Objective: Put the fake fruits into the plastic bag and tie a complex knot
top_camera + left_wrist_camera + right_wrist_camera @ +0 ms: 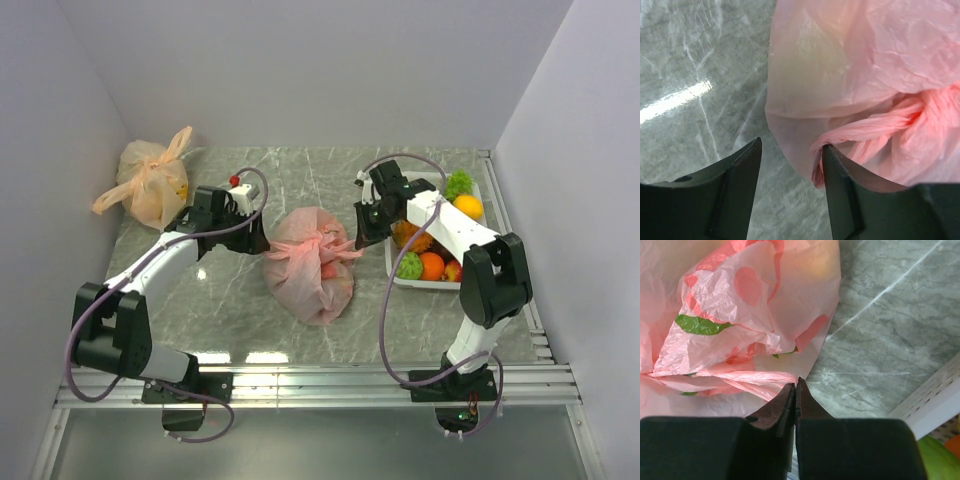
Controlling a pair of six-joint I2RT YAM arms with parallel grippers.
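Observation:
The pink plastic bag (312, 265) lies mid-table, its handles twisted into a knot (322, 245) on top. Fake fruits show through it as red and green patches (700, 325). My left gripper (258, 240) is open at the bag's left side. In the left wrist view (791, 150) a twisted handle end (860, 131) rests against its right finger (840, 190), and nothing is pinched. My right gripper (362, 238) is at the bag's right side. In the right wrist view (796, 385) it is shut on a handle strand (740, 379).
A white basket (478, 182) at the right holds more fruits: an orange (468, 206), green ones (410, 265) and red ones (452, 270). Its rim shows in the right wrist view (935, 400). A pale orange knotted bag (150, 185) sits at the back left.

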